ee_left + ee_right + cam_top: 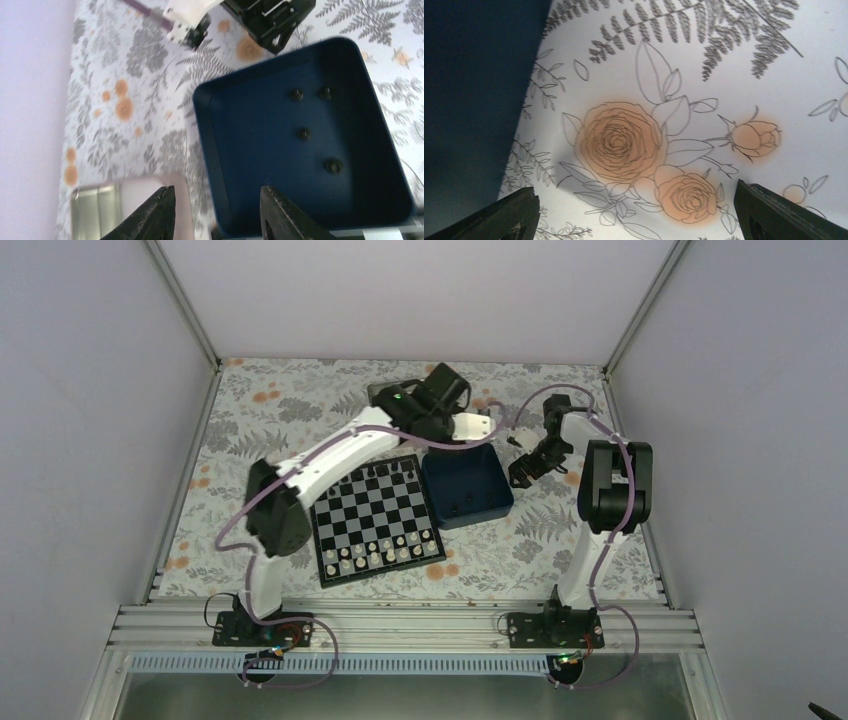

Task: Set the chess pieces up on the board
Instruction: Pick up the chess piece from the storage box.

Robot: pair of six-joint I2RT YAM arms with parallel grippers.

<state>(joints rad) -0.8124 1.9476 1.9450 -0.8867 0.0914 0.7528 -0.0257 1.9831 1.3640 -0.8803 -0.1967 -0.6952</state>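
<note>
Left jaws stood partly apart with nothing between them, hanging over the far-left corner of the navy box (pixel 250 150). Right jaws were spread wide and empty, low over the floral bench (pixel 704 65) just beside the box's outer wall.

Four black chess pieces (pixel 303 133) lay loose on the box floor. A few more stood on the far row of the board (pixel 375 515). The cream chessmen (pixel 382 554) filled the near rows.

Risks, as a judgement:
- The left fingers (pixel 160 215) lined up with the box wall rather than with a piece. A straight drop would likely clip the rim and shove the box, which sat just beside the board's right edge, so set pieces could be knocked over.
- The pieces were tiny and dark on dark blue, so a pinch could easily go off-centre and a piece could squirt out or tip.
- The two at the right side sat near each other, so one closing might catch both or bump the neighbour.
- Both arms crowded the same box, so they could clash if both reached in.
- The metal tin (pixel 95 210) sat just beside the left finger and could be nudged on a swing.
</note>
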